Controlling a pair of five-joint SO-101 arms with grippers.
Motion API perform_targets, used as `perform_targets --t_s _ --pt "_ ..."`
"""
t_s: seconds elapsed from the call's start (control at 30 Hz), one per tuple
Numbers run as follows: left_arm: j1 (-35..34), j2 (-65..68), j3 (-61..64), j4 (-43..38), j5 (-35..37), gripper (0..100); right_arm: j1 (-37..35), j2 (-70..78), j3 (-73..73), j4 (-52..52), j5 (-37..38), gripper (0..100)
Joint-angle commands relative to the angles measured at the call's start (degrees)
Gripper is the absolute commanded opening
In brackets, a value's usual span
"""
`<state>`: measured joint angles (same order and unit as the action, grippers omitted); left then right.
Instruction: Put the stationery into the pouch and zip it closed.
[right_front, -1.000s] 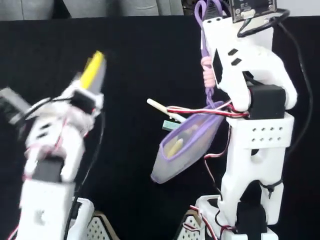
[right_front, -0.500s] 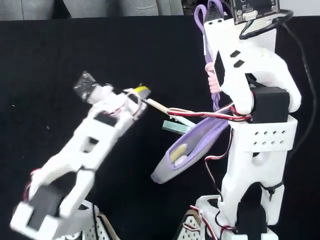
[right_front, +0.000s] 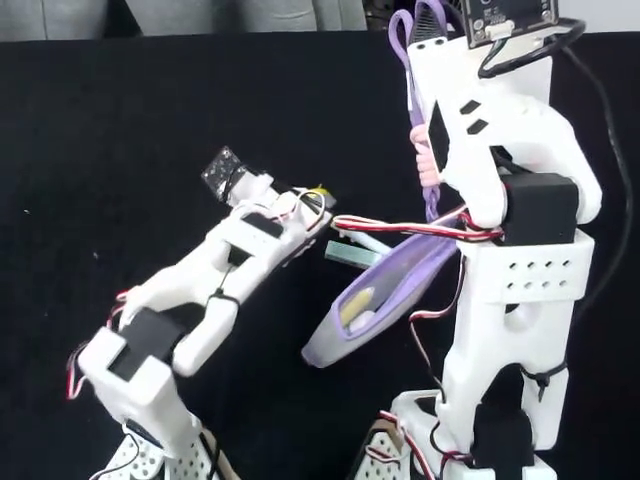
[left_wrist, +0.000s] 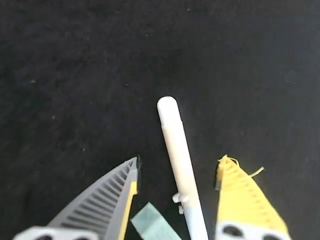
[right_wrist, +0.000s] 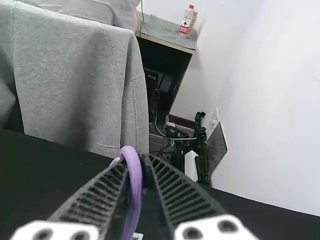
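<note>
A translucent purple pouch hangs open and tilted from its strap. My right gripper is raised high at the back and is shut on that strap. Pale yellow items lie inside the pouch. A white pen and a teal flat piece lie on the black table by the pouch's mouth. My left gripper is low over the pen's end. In the left wrist view it stands open with the pen between its fingers and the teal piece beside it.
The table is covered in black cloth. The right arm's white body stands close to the right of the pouch. Red and white cables run across the pouch's top. A grey garment hangs beyond the table's far edge.
The left arm swung from the left side over to the pen and lowered, with its gripper now around the pen's end. The pouch shifted slightly; the right gripper kept hold of the strap.
</note>
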<state>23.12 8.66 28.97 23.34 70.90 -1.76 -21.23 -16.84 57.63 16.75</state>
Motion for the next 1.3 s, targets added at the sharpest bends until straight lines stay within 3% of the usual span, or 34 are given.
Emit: perform_targets --t_s 0.0,0.13,0.47,0.67,1.07,1.27 --pt "0.22 3.08 -6.73 -0.7 0.35 25 0.7 -2.15 -2.77 0.18 0.53 1.1" --pt "0.13 8.26 -10.95 -0.7 0.18 24 0.7 -2.15 -2.77 0.18 0.53 1.1" --pt "0.04 15.12 -16.04 -0.7 -3.96 3 0.7 -2.15 -2.86 0.18 0.53 1.1" --pt "-2.77 13.45 -16.4 -0.7 -4.13 3 0.7 -2.24 -2.95 0.18 0.53 1.1" --pt "-15.34 -26.11 -13.76 10.2 -15.03 3 0.62 -2.24 -2.95 0.18 0.53 1.1" --pt "-13.41 -50.11 -8.66 9.49 -20.13 3 0.44 -2.24 -2.95 0.18 0.53 1.1"
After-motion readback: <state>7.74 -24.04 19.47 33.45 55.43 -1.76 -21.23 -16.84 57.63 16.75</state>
